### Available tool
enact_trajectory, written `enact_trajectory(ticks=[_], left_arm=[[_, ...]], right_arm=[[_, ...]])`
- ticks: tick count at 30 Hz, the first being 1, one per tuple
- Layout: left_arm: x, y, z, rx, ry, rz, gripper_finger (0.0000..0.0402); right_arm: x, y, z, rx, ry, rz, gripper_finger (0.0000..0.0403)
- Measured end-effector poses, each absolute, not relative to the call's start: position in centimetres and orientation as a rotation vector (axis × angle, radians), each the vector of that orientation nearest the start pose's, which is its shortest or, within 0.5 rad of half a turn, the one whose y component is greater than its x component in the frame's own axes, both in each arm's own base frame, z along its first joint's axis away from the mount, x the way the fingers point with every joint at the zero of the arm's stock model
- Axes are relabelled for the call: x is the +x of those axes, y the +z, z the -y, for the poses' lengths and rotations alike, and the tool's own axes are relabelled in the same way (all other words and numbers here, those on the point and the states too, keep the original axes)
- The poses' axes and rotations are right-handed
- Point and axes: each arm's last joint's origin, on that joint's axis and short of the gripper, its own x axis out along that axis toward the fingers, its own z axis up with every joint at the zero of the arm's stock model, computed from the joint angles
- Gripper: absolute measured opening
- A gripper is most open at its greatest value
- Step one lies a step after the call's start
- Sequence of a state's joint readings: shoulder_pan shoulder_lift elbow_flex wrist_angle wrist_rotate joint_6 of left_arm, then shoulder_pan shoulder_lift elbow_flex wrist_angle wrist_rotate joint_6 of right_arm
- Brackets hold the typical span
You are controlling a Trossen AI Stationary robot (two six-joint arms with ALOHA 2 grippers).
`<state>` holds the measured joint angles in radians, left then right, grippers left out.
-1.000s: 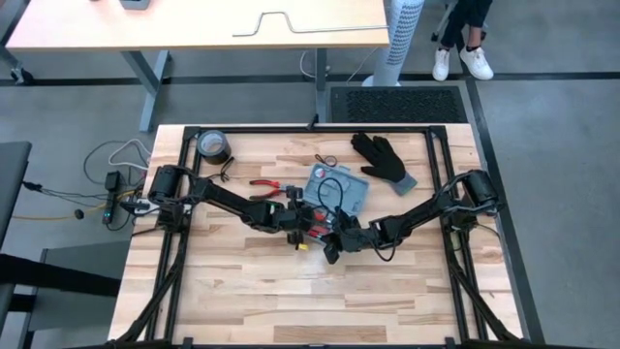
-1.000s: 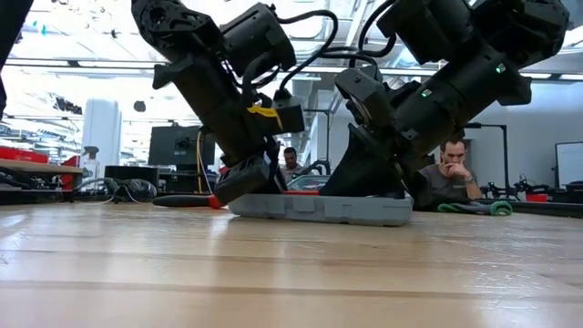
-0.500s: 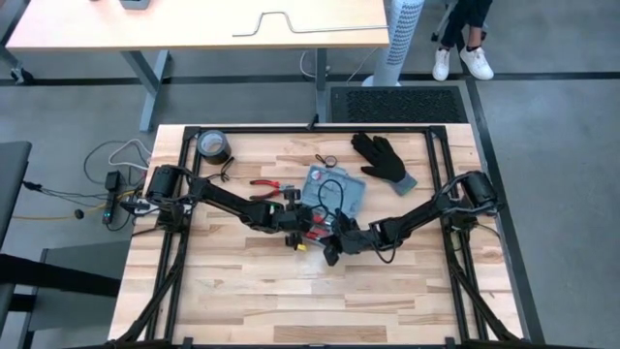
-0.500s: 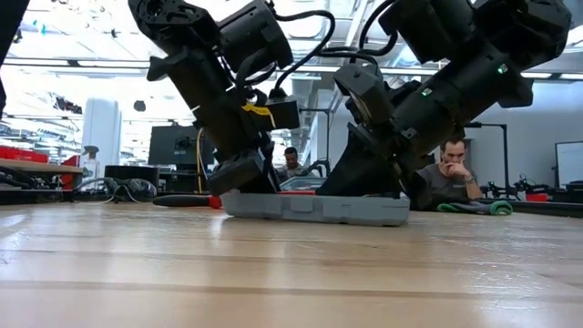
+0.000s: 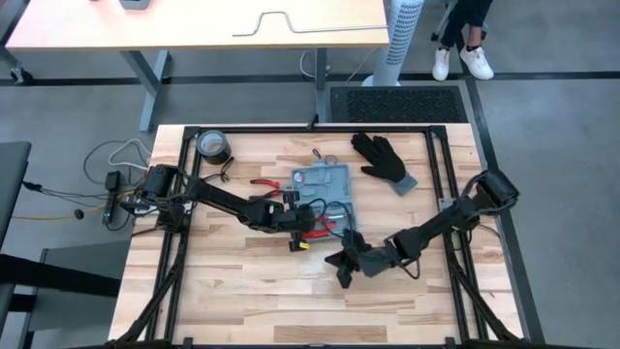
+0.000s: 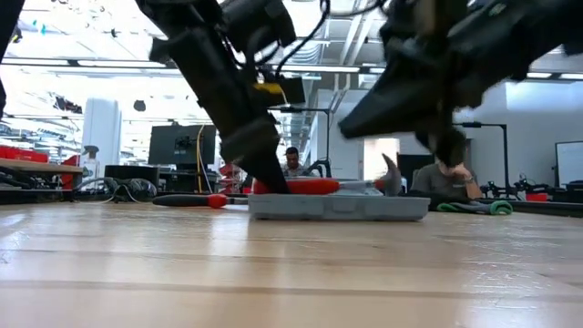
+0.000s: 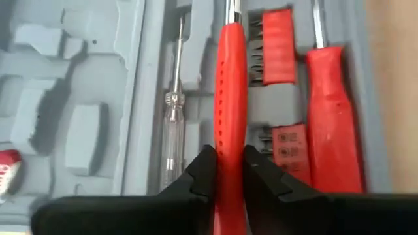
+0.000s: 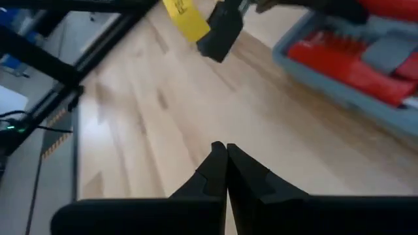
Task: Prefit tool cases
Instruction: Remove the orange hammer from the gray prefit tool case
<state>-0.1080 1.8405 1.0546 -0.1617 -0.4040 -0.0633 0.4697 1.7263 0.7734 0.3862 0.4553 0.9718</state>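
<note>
Case (image 5: pixel 323 184) lies open mid-counter (image 5: pixel 242 262), partly filled: bits and two screwdrivers seated. Red tool (image 7: pixel 230 124) is pinched by left gripper (image 7: pixel 227 171) over its recess, not yet seated. Right gripper (image 8: pixel 226 163), pressed together and empty, hangs near the case.

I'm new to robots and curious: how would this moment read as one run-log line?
left hand: shut on red-handled tool, over open tool case | right hand: shut, empty, above bare table | black glove: untouched
</note>
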Motion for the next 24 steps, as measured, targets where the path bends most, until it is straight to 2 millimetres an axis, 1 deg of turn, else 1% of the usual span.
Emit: enact_trajectory(ticks=[4, 10, 14, 19, 24], left_arm=[[35.8, 15.8, 3.4, 0.154, 0.293, -0.888, 0.0039], [35.4, 17.6, 4.4, 0.108, 0.284, -0.827, 0.0039], [34.9, 18.9, 4.7, 0.085, 0.301, -0.789, 0.0039], [33.6, 21.3, 4.6, 0.069, 0.350, -0.755, 0.0039], [31.6, 23.6, 4.0, 0.085, 0.442, -0.749, 0.0039]], right_arm=[[29.3, 15.8, -14.5, 0.674, -0.247, -0.439, 0.0015], [28.4, 17.1, -14.7, 0.655, -0.292, -0.393, 0.0016], [27.8, 18.0, -14.8, 0.639, -0.312, -0.366, 0.0016], [27.0, 19.3, -14.7, 0.611, -0.341, -0.335, 0.0016], [26.1, 20.0, -14.4, 0.574, -0.371, -0.345, 0.0016]])
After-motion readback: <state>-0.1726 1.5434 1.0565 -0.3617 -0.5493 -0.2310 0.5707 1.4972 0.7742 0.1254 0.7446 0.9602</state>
